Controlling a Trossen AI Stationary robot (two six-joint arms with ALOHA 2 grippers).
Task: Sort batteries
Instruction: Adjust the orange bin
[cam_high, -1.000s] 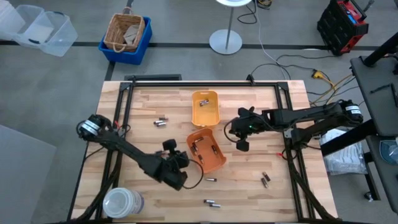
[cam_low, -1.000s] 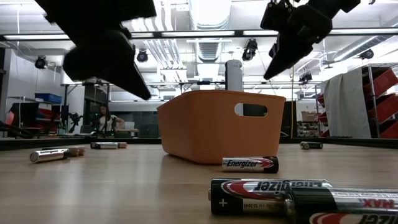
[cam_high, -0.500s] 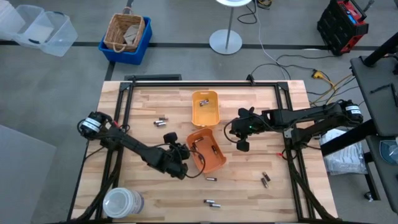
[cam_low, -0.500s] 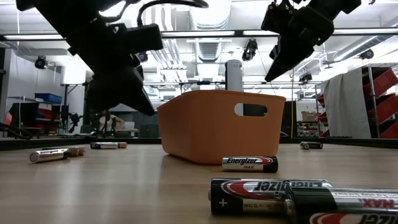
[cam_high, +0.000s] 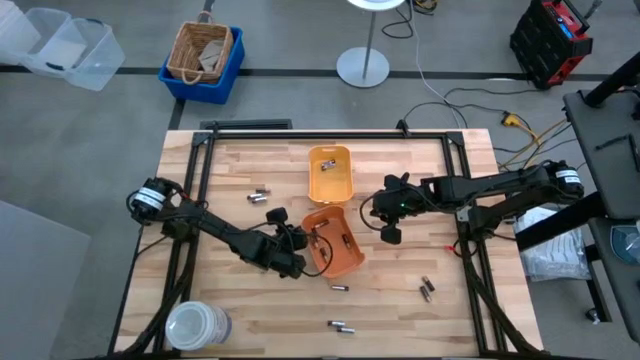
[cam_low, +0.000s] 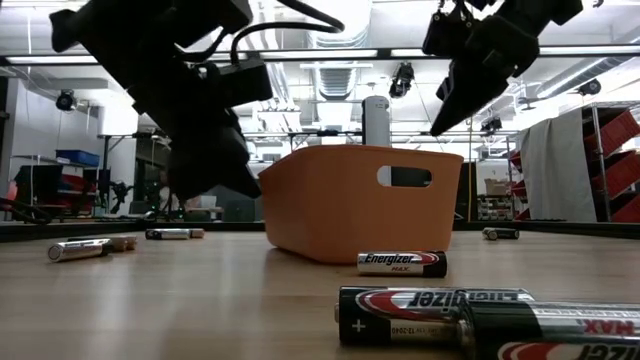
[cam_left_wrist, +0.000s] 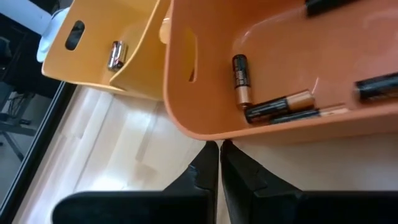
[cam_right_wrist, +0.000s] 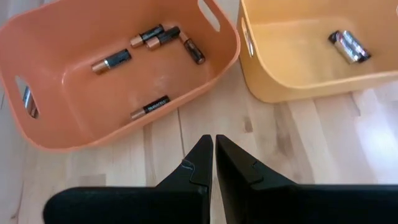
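We see the left end effector (cam_high: 290, 262) low beside the left wall of the orange tray (cam_high: 350, 262), with its fingers closed together and nothing between them. The right end effector (cam_high: 390, 235) hangs above the worktop (cam_high: 230, 175) just right of the same tray, also closed and empty.

The batteries are in several places. Some lie inside the orange tray (cam_right_wrist: 37, 134), about five in the right wrist view, and a pair lies in the yellow tray (cam_high: 318, 155) further back. The loose ones are still on the worktop: two at the far left (cam_high: 260, 196), one just in front of the orange tray (cam_high: 339, 288), two near the front edge (cam_high: 341, 326), and two at the right (cam_high: 427, 289).

We judge that the step in hand is to work on the orange tray itself, with the left arm at its left wall and the right arm coming to its right side. To do it well, we should keep the left end effector against the tray wall, because a sideways move from here can push the tray. The right arm should move in to the right side of the tray, so the two arms do not meet over the tray.
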